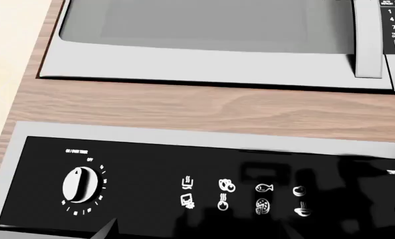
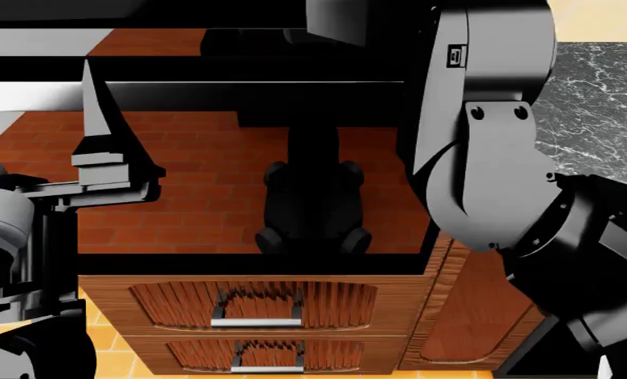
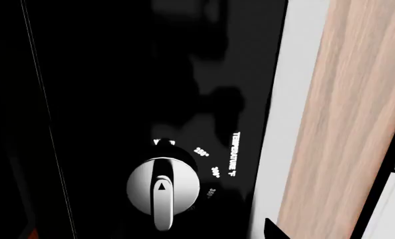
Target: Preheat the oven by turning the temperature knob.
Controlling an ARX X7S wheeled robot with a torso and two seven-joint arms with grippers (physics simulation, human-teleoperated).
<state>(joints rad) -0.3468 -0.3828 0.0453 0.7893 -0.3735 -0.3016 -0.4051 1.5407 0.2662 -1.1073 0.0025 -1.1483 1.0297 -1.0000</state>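
The oven's glossy black glass door (image 2: 208, 158) fills the head view and mirrors a brick floor and my body. Its black control panel (image 1: 157, 164) shows in the left wrist view with a silver timer knob (image 1: 81, 184) and white cooking icons. The silver temperature knob (image 3: 163, 191) is close in the right wrist view, beside the label "TEMPERATURE °F" and degree marks. A dark fingertip (image 3: 270, 230) of my right gripper shows at the frame edge, apart from the knob. A grey fingertip (image 1: 108, 230) of my left gripper shows below the timer knob, and it points up in the head view (image 2: 95, 110).
A silver microwave (image 1: 204, 55) with a bar handle (image 1: 368, 45) and keypad sits above the oven, past a strip of light wood (image 1: 204, 107). Two ribbed wooden drawers (image 2: 256, 304) with metal handles lie below the oven door. My right arm (image 2: 487, 134) rises at the right.
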